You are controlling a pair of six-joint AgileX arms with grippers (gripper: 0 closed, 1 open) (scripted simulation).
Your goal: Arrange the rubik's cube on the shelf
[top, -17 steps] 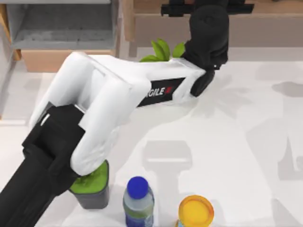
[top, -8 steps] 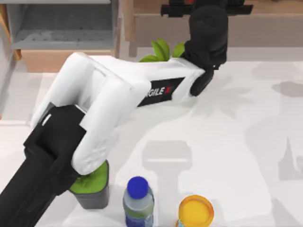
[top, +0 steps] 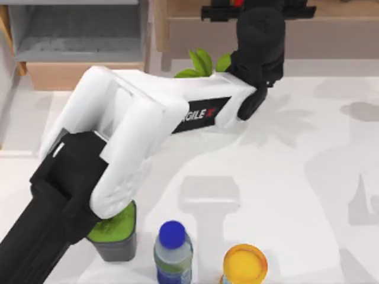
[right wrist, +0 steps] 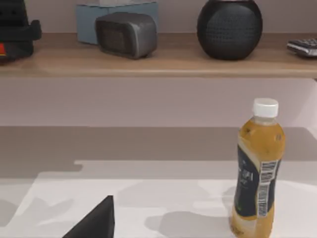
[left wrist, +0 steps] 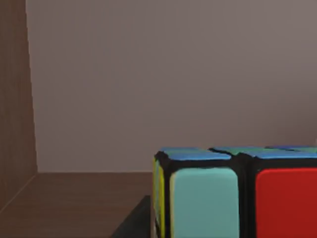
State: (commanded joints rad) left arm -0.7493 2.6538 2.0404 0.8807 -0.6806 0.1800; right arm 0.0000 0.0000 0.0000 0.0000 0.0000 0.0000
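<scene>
Up top, left fingers (top: 259, 8) over shelf (top: 331, 12), grip unclear, rubik's cube (left wrist: 237, 196) close below, plant (top: 201, 63) beside.

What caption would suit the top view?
AgileX left arm reaching across the table to the shelf, left gripper at the ledge.

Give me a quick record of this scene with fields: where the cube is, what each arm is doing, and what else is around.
rubik's cube: at the shelf, in front of its back wall
left end effector: reaching over the shelf's front edge at the top view's upper middle
right arm: parked
front of table: blue-capped bottle, yellow-lidded jar, green-topped pot
behind left arm: green plant
</scene>
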